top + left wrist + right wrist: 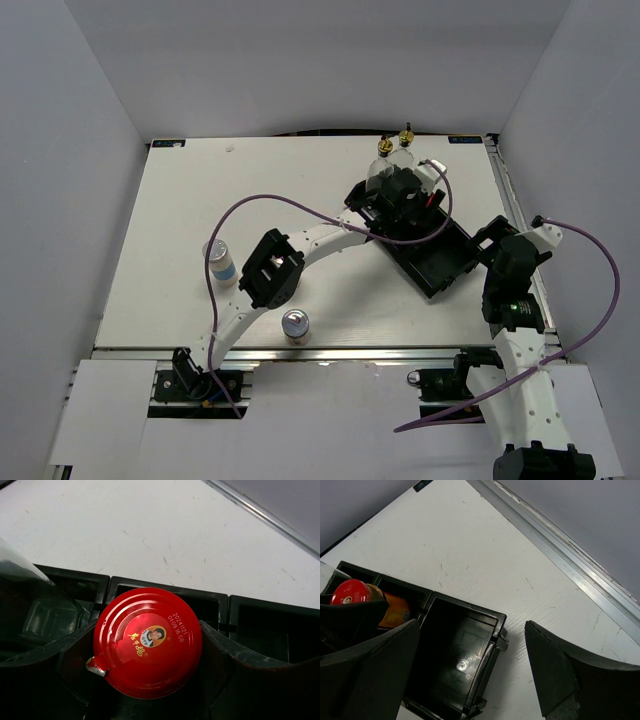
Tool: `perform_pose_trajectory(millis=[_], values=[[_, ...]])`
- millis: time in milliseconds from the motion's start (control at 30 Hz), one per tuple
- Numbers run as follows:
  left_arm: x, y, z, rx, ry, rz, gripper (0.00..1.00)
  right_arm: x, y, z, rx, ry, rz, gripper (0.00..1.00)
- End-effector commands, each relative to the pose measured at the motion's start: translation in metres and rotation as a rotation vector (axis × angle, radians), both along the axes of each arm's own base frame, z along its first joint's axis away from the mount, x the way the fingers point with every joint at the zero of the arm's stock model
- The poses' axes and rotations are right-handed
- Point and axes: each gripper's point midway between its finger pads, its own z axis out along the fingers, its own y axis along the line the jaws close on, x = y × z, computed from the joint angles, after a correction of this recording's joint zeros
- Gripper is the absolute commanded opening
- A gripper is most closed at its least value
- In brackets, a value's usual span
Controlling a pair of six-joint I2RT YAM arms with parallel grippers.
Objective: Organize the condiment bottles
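Observation:
My left gripper (395, 195) is opening around the red-lidded jar (147, 645), with a finger at each side of it. The jar is in a compartment of the black tray (440, 262). The jar's red lid (351, 591) and orange label also show in the right wrist view. Two clear glass bottles with gold pourers (383, 150) (406, 135) stand at the tray's far end. A blue-labelled shaker (222, 262) and a silver-lidded shaker (295, 323) stand on the table to the left. My right gripper (471, 625) is open and empty over the tray's near end compartment (460, 660).
The tray lies diagonally at the right of the table (200, 190). White walls enclose the left, back and right sides. A metal rail (580, 570) runs along the table's right edge. The left arm's purple cable (260, 200) arcs over the middle of the table.

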Motion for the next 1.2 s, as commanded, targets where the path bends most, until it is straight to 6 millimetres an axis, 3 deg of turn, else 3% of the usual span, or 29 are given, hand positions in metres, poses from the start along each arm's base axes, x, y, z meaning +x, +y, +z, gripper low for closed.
perform_pose_trajectory(millis=[0, 100, 167, 433, 467, 533, 567, 633, 667, 767, 800, 833, 900, 1000, 1033, 1133, 1167], values=[[0.007, -0.008, 0.073, -0.175, -0.103, -0.002, 0.79, 0.001, -0.003, 0.026, -0.014, -0.061, -0.010, 0.89], [0.008, -0.008, 0.074, -0.178, -0.102, 0.000, 0.94, 0.001, -0.003, 0.025, -0.012, -0.052, -0.007, 0.89], [0.007, -0.007, 0.076, -0.178, -0.102, 0.002, 0.98, 0.001, -0.002, 0.025, -0.011, -0.053, -0.003, 0.89], [-0.001, 0.000, 0.092, -0.149, -0.085, -0.005, 0.98, 0.002, 0.001, 0.026, -0.015, -0.060, 0.021, 0.89], [-0.005, 0.001, 0.103, -0.152, -0.085, -0.012, 0.98, 0.002, 0.003, 0.028, -0.014, -0.064, 0.035, 0.89], [-0.017, 0.005, 0.106, -0.118, -0.063, -0.022, 0.98, 0.002, 0.005, 0.028, -0.015, -0.065, 0.043, 0.89], [-0.025, 0.009, 0.125, -0.131, -0.069, -0.031, 0.98, 0.002, 0.005, 0.029, -0.015, -0.069, 0.046, 0.90], [-0.043, 0.011, 0.128, -0.103, -0.054, -0.053, 0.98, 0.002, 0.005, 0.031, -0.016, -0.080, 0.043, 0.89], [-0.057, 0.015, 0.138, -0.094, -0.060, -0.070, 0.98, 0.002, 0.005, 0.031, -0.016, -0.088, 0.044, 0.89], [-0.075, 0.021, 0.152, -0.093, -0.060, -0.089, 0.98, 0.003, 0.007, 0.035, -0.016, -0.104, 0.055, 0.89], [-0.085, 0.027, 0.167, -0.106, -0.063, -0.108, 0.98, 0.003, 0.007, 0.036, -0.017, -0.105, 0.057, 0.89], [-0.094, 0.027, 0.160, -0.091, -0.053, -0.125, 0.98, 0.003, 0.008, 0.037, -0.017, -0.108, 0.061, 0.89], [-0.105, 0.031, 0.170, -0.107, -0.075, -0.159, 0.98, 0.003, 0.008, 0.035, -0.022, -0.106, 0.066, 0.89], [-0.116, 0.056, 0.176, -0.113, -0.072, -0.129, 0.98, 0.003, 0.010, 0.036, -0.027, -0.112, 0.081, 0.89], [-0.118, 0.077, 0.173, -0.098, -0.068, -0.071, 0.98, 0.002, 0.010, 0.036, -0.028, -0.115, 0.083, 0.89], [-0.126, 0.110, 0.168, -0.111, -0.040, 0.012, 0.98, 0.005, 0.011, 0.035, -0.028, -0.127, 0.090, 0.89], [-0.133, 0.133, 0.162, -0.121, -0.011, 0.067, 0.98, 0.007, 0.014, 0.035, -0.023, -0.133, 0.102, 0.89]])
